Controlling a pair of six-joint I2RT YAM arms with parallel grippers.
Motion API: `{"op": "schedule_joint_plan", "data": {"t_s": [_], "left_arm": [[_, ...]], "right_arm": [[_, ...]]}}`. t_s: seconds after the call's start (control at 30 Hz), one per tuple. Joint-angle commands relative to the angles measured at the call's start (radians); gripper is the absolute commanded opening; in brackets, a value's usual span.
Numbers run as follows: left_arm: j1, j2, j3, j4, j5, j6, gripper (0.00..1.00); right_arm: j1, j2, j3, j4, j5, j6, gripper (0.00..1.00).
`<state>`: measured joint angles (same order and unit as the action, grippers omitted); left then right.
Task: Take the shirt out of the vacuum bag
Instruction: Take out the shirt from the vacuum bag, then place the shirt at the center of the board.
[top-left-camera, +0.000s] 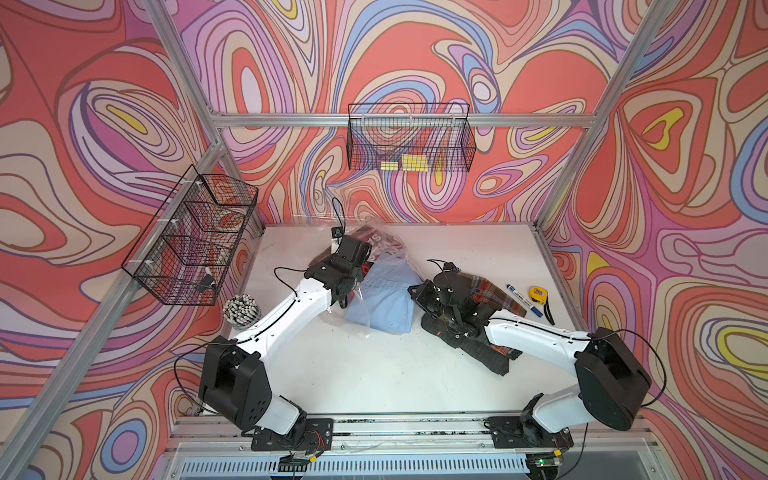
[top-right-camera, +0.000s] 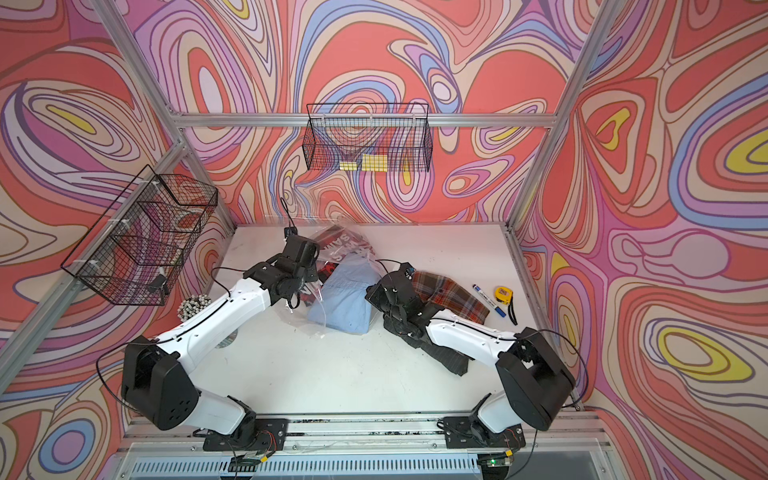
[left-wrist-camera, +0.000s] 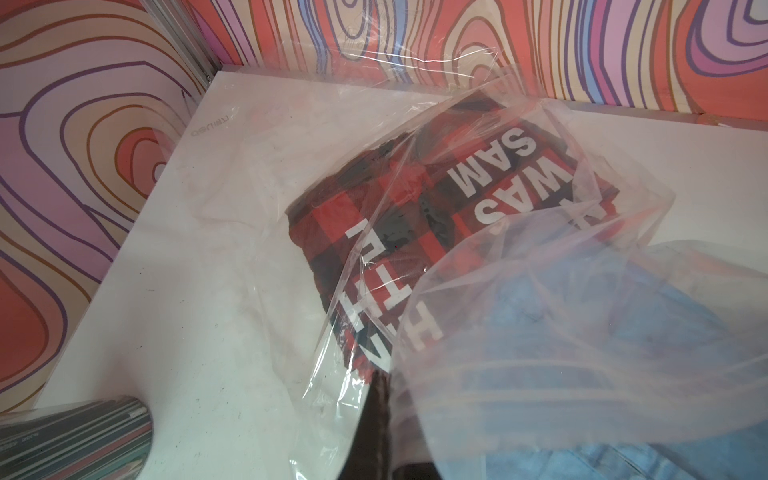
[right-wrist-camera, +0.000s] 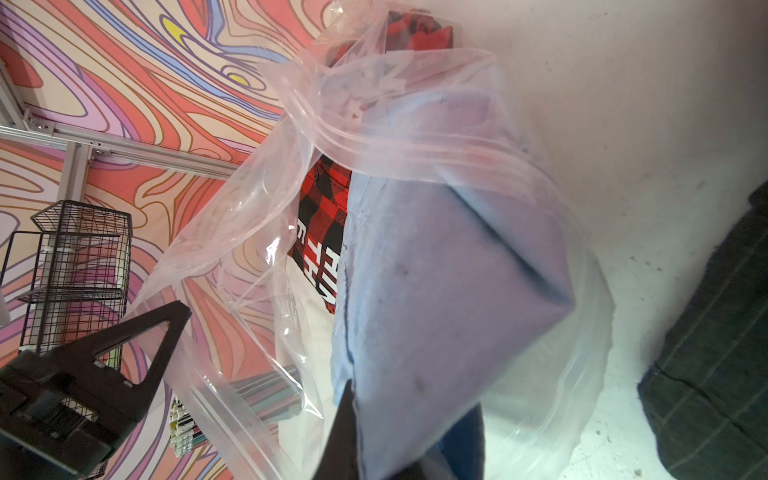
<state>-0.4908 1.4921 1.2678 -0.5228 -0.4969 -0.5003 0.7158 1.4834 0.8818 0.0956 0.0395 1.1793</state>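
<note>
Here, arms (top-left-camera: 291, 307) (top-left-camera: 536, 336) raised, outstretched: left tool (left-wrist-camera: 379, 399) tight on vacuum bag (right-wrist-camera: 232, 216), right tool (right-wrist-camera: 403, 432) tight on shirt (right-wrist-camera: 449, 270).

Both arms are being held extended from the near bases toward the middle, the left reaching farther, with the left gripper (left-wrist-camera: 378, 386) and right gripper (right-wrist-camera: 348, 401) being clamped fully closed.

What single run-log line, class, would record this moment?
left gripper: shut on vacuum bag | right gripper: shut on blue shirt | blue shirt: partly inside vacuum bag
</note>
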Motion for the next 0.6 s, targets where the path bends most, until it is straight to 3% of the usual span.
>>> {"op": "schedule_joint_plan", "data": {"t_s": [0.0,0.57], "left_arm": [[0.007,0.007,0.011,0.004,-0.015,0.008,0.0],[0.007,0.023,0.015,0.001,-0.014,0.003,0.0]], "right_arm": [[-0.003,-0.037,0.038,0.013,-0.011,-0.019,0.0],[-0.003,-0.142,0.201,-0.175,-0.009,-0.105,0.0]]}}
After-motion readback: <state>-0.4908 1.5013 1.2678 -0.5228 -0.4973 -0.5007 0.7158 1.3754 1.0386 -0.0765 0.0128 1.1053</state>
